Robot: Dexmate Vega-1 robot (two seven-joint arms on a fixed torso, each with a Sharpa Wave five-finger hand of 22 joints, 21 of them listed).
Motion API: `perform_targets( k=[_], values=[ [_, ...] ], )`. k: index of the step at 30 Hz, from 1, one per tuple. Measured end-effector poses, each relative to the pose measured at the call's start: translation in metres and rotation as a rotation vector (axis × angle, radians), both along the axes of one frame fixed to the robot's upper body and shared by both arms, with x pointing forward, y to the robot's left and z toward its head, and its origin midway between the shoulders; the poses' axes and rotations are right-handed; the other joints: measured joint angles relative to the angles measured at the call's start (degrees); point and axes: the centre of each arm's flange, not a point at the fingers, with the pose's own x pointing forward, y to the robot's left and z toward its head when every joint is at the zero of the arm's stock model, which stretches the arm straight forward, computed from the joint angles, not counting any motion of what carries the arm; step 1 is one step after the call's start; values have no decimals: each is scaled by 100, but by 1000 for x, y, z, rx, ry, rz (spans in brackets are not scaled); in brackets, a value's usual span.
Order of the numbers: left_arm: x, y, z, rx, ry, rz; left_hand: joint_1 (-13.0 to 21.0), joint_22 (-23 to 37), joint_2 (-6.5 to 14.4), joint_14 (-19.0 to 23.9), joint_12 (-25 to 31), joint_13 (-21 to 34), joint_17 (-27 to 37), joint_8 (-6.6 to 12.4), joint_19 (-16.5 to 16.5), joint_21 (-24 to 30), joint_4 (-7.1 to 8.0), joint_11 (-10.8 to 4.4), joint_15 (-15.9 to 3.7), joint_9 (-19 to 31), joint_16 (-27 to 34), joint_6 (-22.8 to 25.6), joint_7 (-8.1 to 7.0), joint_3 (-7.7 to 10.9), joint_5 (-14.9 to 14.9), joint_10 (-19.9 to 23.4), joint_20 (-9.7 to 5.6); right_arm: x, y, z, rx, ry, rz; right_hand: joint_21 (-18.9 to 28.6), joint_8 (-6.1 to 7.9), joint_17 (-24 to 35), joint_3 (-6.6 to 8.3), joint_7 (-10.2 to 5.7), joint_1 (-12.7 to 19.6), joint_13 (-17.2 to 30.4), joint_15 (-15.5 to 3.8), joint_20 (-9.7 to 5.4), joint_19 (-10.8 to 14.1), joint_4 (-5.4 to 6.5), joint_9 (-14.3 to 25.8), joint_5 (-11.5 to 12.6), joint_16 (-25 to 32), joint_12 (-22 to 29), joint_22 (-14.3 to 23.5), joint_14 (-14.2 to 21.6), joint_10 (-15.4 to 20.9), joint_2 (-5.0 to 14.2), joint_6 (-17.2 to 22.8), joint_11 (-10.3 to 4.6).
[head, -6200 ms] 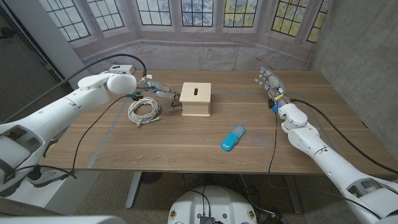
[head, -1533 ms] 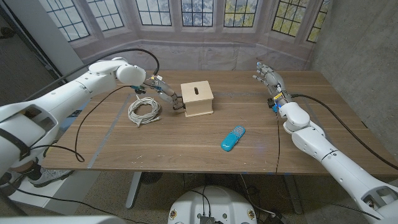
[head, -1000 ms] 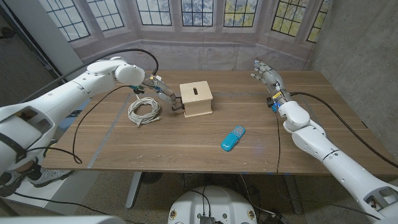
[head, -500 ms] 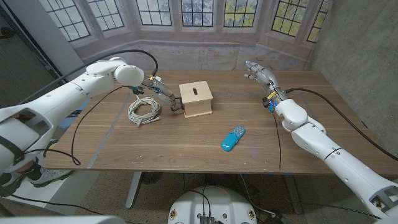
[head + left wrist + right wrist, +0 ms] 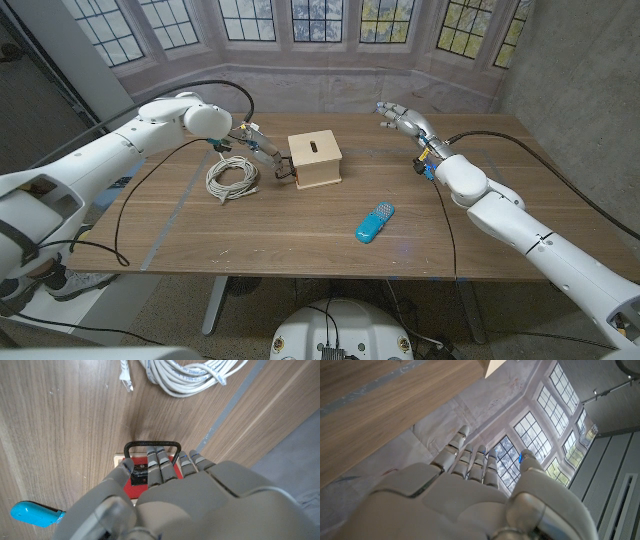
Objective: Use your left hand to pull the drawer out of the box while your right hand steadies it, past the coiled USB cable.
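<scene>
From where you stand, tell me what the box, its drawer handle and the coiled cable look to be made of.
The box looks like pale, unfinished light wood or plywood: matte, with plain flat panels. The drawer handle looks like thin black metal wire, bent into a loop; painted or coated, I can't tell which. The coiled cable appears to have a white plastic or rubber jacket, smooth and slightly glossy.

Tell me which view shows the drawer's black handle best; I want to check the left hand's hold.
The left wrist view: the black handle shows close up, with the left hand and its fingers at it. In the head view it is tiny beside the box.
</scene>
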Motion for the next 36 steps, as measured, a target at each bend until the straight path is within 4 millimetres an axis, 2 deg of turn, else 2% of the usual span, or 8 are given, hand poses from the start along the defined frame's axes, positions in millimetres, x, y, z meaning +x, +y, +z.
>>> perform_targets(
  k=[11, 19, 24, 33, 36],
  values=[
    [1, 1, -1, -2, 3, 3, 0, 0, 0, 20, -2, -1, 0, 0, 0, 0, 16, -20, 20, 0, -1, 0, 0, 16, 0, 20, 0, -2, 21, 6, -153, -14, -45, 0, 0, 0, -15, -7, -23, 0, 26, 31, -31, 15, 0, 0, 0, 0, 0, -26, 100, -23, 68, -39],
    [3, 2, -1, 4, 7, 5, -22, 0, 22, 19, -37, 7, 0, -22, 0, 0, 16, 10, 20, 0, -4, 0, 0, 16, 0, 52, 0, -2, 36, 10, -235, -27, -56, 0, 0, 13, -72, -7, -84, 0, 18, 8, -53, 72, 0, 0, 0, 0, 1, -79, 100, -8, 68, -39],
    [3, 1, -2, 11, 10, 2, -21, 1, 22, 18, -39, 7, 0, -22, 0, 0, 40, 11, 20, 0, -5, 0, 0, 40, 0, 52, 0, -2, 44, 12, -278, -35, -61, -3, 0, 39, -135, -63, -242, 0, 11, 9, -114, 135, 0, 0, 0, -24, 1, -122, 65, 3, 57, -132],
    [2, 0, -4, 23, 21, -8, -52, 1, -9, 17, -44, 31, -6, -22, -31, 0, 39, 11, 22, 0, -6, 0, 0, 40, 0, 51, -31, -1, 59, 12, -372, -54, -80, -67, 0, 39, -190, -165, -408, 0, 11, -36, -385, 256, 0, 0, 0, -24, 16, -122, 120, -3, 53, -188],
    [2, -1, -4, 25, 26, -11, -52, 1, -9, 17, -44, 30, -6, -22, -31, 0, 39, 11, 22, 0, -7, 0, 0, 40, 0, 51, -31, -1, 64, 12, -400, -58, -87, -89, 0, 39, -197, -205, -473, -11, 31, 15, -529, 293, 0, 0, 0, -24, 16, -141, 152, -10, 75, -300]
  ],
)
